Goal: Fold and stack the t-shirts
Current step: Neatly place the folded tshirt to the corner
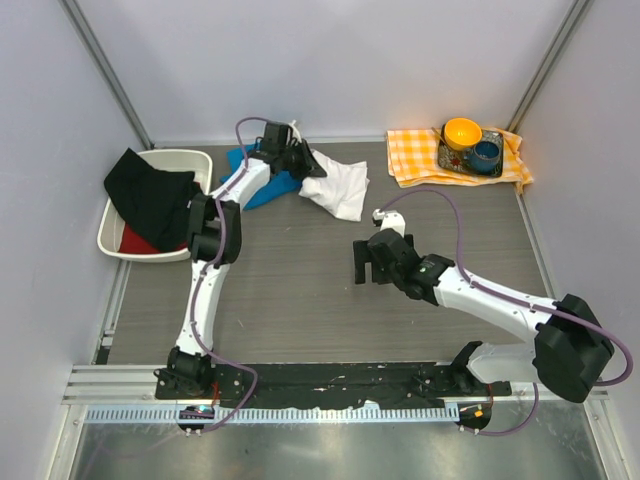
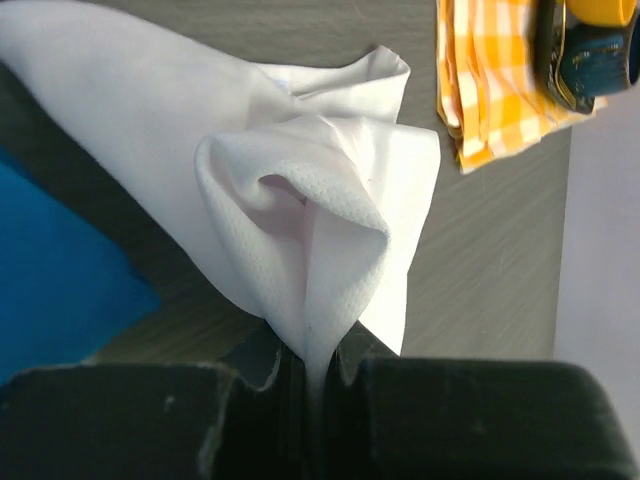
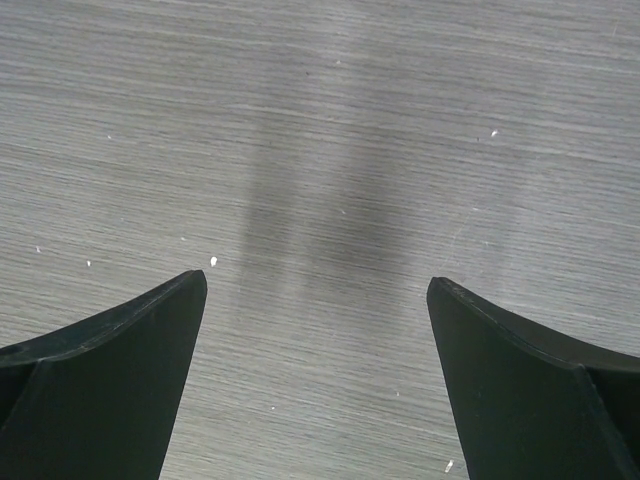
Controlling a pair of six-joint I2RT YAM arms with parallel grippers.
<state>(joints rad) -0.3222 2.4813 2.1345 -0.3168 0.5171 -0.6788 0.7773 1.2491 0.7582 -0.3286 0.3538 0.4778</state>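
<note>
Left gripper [image 2: 315, 365] clamped on a thin pinch of the white shirt [image 2: 300, 180], bunched at 12 o'clock — blue shirt [image 2: 50, 280] beside it at 11. Right gripper [image 3: 318, 300] spread, empty, mid-table. Risk: pinch slips, or dragging catches the blue one and unfolds it.

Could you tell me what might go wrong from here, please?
The left gripper is shut on only a thin bunched fold of the crumpled white cotton t-shirt, so the cloth may slip out or lift twisted. The bright blue cotton t-shirt lies close beside it; dragging could ruffle it. The right gripper hangs open over the grey table, giving no support.
</note>
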